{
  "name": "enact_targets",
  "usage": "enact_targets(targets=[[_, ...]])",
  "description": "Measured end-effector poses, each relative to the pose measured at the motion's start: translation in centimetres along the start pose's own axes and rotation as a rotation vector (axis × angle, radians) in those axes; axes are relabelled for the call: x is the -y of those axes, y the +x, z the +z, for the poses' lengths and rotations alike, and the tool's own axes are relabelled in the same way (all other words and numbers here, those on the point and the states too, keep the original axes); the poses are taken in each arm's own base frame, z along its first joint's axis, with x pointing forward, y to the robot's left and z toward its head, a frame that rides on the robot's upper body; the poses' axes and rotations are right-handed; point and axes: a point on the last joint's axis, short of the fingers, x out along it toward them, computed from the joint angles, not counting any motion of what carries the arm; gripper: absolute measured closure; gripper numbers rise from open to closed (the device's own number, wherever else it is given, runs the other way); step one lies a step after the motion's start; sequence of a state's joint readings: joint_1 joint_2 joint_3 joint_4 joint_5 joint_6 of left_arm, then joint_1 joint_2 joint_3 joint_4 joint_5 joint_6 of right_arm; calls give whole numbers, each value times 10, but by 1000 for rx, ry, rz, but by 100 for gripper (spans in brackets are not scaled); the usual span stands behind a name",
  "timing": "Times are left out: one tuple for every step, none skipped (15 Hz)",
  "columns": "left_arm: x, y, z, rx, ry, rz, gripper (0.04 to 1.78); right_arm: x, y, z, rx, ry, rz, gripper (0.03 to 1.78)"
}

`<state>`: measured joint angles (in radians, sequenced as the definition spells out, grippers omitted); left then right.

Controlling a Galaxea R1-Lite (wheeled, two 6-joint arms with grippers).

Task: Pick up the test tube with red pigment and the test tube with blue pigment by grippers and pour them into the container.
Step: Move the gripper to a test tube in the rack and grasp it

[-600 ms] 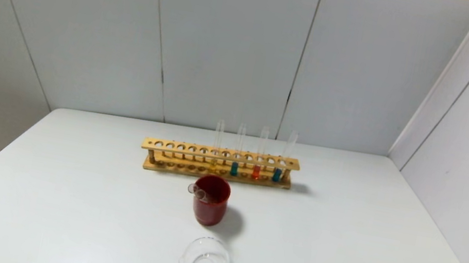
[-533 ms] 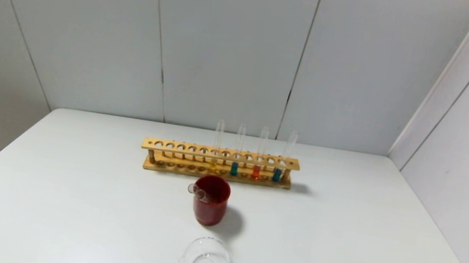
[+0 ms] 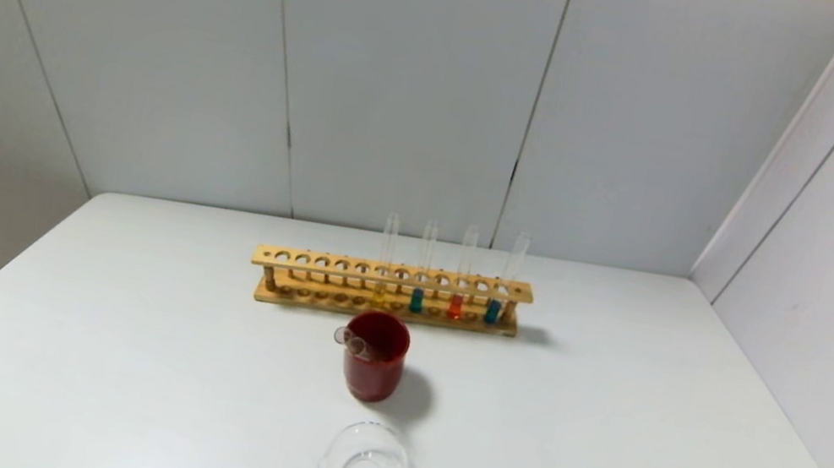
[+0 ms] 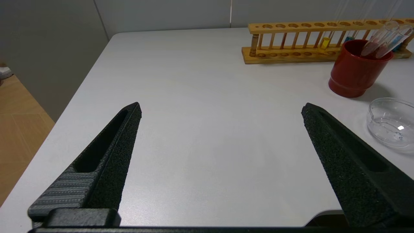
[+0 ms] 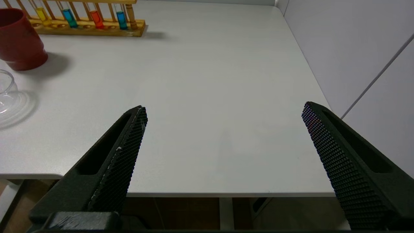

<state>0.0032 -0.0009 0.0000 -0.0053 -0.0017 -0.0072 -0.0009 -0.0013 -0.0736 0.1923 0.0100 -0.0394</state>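
Note:
The test tube with red pigment [image 3: 456, 306] stands upright in the wooden rack [image 3: 343, 266], and the test tube with blue pigment [image 3: 492, 311] stands two slots to its right at the rack's end. Both also show in the right wrist view, red [image 5: 96, 16] and blue [image 5: 122, 16]. The clear glass container [image 3: 365, 465] sits empty near the table's front edge, in front of the red cup. My left gripper [image 4: 221, 106] is open and empty over the table's front left. My right gripper [image 5: 223, 106] is open and empty at the front right edge. Neither arm shows in the head view.
A dark red cup [image 3: 373, 368] holding two empty tubes stands between rack and container. A yellow tube [image 3: 380, 289] and a teal tube [image 3: 416, 300] also stand in the rack. Walls close the back and the right side.

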Motion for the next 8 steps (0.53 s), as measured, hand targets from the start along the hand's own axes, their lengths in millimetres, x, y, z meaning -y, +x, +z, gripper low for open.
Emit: enact_targets(targets=[[0, 0, 0, 0, 0, 0, 7, 0, 0, 0, 0, 6, -1, 6], [0, 0, 0, 0, 0, 1, 7, 0, 0, 0, 0, 4, -2, 6], [0, 0, 0, 0, 0, 1, 7, 0, 0, 0, 3, -2, -1, 6], [0, 0, 0, 0, 0, 0, 7, 0, 0, 0, 7, -3, -1, 6], [0, 0, 0, 0, 0, 0, 7, 0, 1, 1, 13, -3, -1, 6], [0, 0, 0, 0, 0, 0, 7, 0, 1, 0, 14, -2, 0, 6], [0, 0, 0, 0, 0, 0, 7, 0, 1, 0, 13, -4, 1, 6], [0, 0, 0, 0, 0, 0, 7, 0, 1, 0, 14, -7, 2, 6]])
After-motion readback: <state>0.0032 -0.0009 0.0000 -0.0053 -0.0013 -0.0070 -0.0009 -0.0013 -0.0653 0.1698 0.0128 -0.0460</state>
